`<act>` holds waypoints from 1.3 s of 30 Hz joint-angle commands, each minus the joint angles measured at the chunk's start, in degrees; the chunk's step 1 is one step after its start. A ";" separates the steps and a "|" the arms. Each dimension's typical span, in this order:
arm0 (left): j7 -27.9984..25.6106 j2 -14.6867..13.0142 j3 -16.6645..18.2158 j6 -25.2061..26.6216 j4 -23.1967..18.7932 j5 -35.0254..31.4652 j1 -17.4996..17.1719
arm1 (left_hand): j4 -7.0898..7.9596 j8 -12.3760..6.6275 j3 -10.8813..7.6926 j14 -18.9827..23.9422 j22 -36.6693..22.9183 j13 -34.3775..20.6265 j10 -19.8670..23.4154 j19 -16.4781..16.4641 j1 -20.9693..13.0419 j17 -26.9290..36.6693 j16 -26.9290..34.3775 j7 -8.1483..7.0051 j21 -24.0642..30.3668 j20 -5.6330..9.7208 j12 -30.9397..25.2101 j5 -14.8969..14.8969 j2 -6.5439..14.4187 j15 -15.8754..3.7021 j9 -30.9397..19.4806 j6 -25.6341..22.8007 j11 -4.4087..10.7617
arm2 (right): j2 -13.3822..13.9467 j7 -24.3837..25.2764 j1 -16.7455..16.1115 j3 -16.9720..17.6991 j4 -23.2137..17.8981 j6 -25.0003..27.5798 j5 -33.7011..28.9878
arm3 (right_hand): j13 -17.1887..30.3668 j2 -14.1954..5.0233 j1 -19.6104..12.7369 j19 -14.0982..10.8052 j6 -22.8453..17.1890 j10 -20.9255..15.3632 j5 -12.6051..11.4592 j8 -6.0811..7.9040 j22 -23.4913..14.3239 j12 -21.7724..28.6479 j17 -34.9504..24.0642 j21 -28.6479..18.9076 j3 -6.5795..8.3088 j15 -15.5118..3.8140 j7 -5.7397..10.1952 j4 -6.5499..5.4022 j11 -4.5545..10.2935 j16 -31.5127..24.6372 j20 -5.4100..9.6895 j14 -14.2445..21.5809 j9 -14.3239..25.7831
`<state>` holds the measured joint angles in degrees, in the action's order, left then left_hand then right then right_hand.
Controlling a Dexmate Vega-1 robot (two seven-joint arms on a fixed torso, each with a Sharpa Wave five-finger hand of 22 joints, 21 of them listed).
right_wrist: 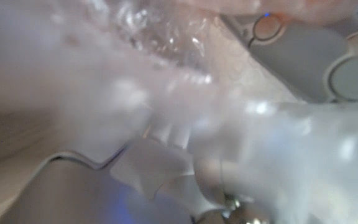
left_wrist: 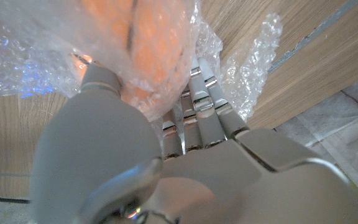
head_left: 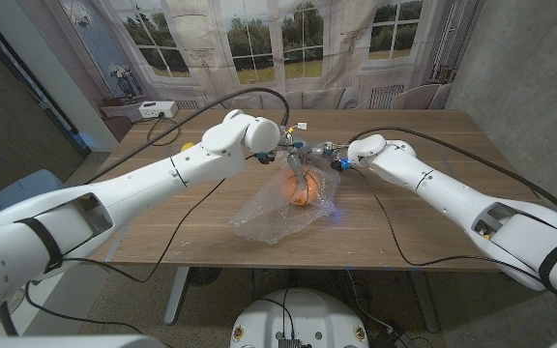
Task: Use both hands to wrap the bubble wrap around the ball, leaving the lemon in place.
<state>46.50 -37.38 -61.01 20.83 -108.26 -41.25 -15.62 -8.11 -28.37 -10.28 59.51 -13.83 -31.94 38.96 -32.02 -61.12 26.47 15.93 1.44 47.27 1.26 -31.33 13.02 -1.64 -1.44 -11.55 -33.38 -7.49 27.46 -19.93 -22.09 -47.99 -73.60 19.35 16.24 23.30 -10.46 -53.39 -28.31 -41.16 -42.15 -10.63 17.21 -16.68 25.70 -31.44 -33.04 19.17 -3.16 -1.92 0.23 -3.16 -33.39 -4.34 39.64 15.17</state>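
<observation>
Wooden bench point(head_left: 424, 208): your left robot hand point(left_wrist: 185, 134) and right robot hand point(head_left: 329, 155) both grip crinkled clear bubble wrap point(head_left: 274, 220), closing it over the orange ball point(head_left: 301, 188).

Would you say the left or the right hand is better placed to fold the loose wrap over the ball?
Probably the left. The left hand already presses the wrap against the ball, its fingers outside the sheet. The right hand is at the far edge, its grip unclear.

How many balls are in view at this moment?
1. An orange ball sits at the table's middle, partly covered by bubble wrap, between the left hand and right hand. More could be hidden under the wrap.
</observation>
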 commanded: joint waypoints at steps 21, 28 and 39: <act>2.45 2.38 3.98 -7.74 0.25 -12.51 -4.99 | 1.97 1.44 -7.59 8.34 0.05 -3.79 16.60 2.19 -10.29 1.02 0.65 -1.78 1.42 -0.13 -0.19 -1.97 10.17 -11.29 -8.27 -19.90 15.52 | -0.95 5.35 -8.09 12.61 5.57 -38.38 3.36 | -7.43 12.00 29.35 32.53 32.02 38.22 -1.62 -5.84 5.90 -13.91 7.58 11.64 -17.20 7.88 3.52 -6.84 -3.69 22.83 -4.04 -43.12 -3.30; 2.78 2.76 4.52 -8.01 0.38 -13.72 -5.51 | 1.78 1.75 -7.71 8.36 0.15 -3.99 16.54 2.59 -10.20 1.25 0.71 -1.80 1.77 -0.14 -0.17 -2.33 10.27 -11.34 -7.90 -20.09 15.63 | -1.28 12.20 -9.69 14.63 5.23 -44.10 0.39 | -8.00 11.63 28.75 29.87 30.08 36.74 -2.44 -5.17 6.15 -13.34 8.94 11.30 -17.13 6.05 3.82 -6.17 -3.01 22.46 -2.73 -43.20 -3.51; 2.98 2.83 4.22 -7.55 -1.60 -21.86 -6.63 | 3.54 15.13 -2.99 -16.70 1.98 -1.08 -3.86 17.97 -1.04 1.29 -6.06 -5.74 -0.70 -5.76 9.75 -2.51 6.68 -7.35 -4.46 1.32 12.79 | -0.81 14.90 -10.79 16.68 4.44 -46.18 0.52 | -8.49 11.71 28.49 27.57 28.76 35.15 -2.99 -4.92 6.24 -12.88 10.14 11.01 -17.32 6.28 3.84 -5.68 -2.69 21.66 -3.36 -41.02 -3.65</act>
<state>49.38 -34.73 -57.15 13.21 -108.48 -57.08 -21.15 -8.11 -18.16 -10.28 57.89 -12.67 -35.37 36.52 -20.74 -60.96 28.46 12.36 -1.14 48.44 -1.56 -26.65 10.15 -1.51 -3.78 -17.19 -36.78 -1.79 26.29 -9.20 -31.31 -33.66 -68.41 -22.70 17.59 14.88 1.15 -24.50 -0.06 -11.79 -6.28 -13.32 12.09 -10.39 12.59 -21.33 -21.60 1.83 2.77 2.05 -5.59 -5.94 -11.26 -7.30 -2.12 11.44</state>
